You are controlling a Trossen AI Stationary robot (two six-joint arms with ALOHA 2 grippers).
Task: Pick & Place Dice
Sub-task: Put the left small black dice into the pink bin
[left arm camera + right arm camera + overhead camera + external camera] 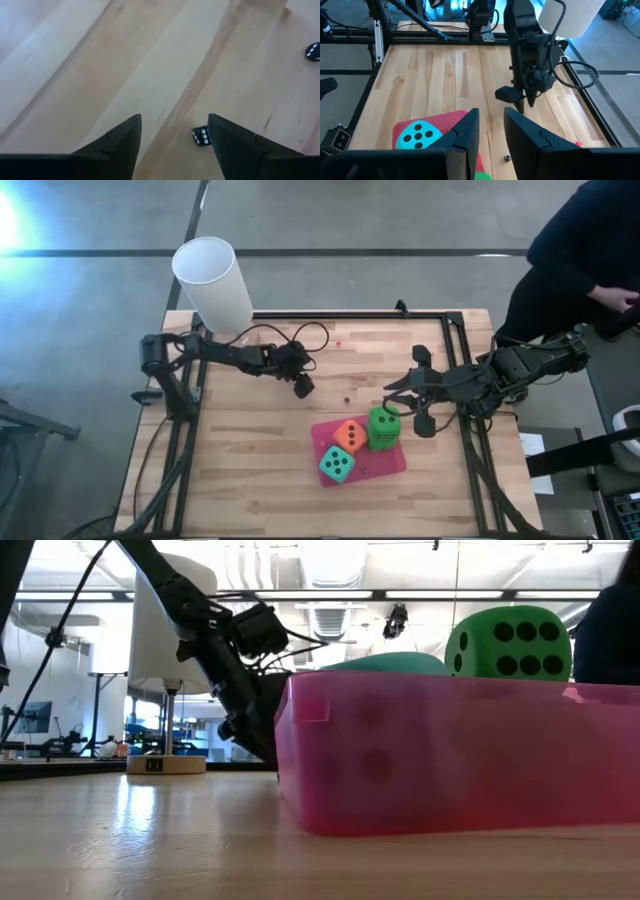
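An orange die (350, 435), a green die (384, 427) and a teal die (337, 467) sit in the pink bin (392, 462) at the table's middle right. In the low view the green die (510, 640) rises above the bin (450, 755). My left gripper (303, 388) (174, 117) is low over the bare wood left of the bin, open, slanting down. A tiny black die (200, 136) lies on the table by the inner side of one finger. My right gripper (400, 395) (491, 112) hangs raised beside the green die, fingers slightly apart, nothing between them. My left gripper has the tiny black die (199, 135) lying on the wood against the inner edge of one finger (225, 142). That finger covers part of the die, and whether they touch I cannot tell.
A tall white lamp (212, 280) stands at the table's far left corner. A second tiny black die (313, 51) (347, 401) lies on the wood between my left gripper and the bin. A person in dark clothes (570, 260) stands beyond the far right corner. Bare wood spreads over the near left.
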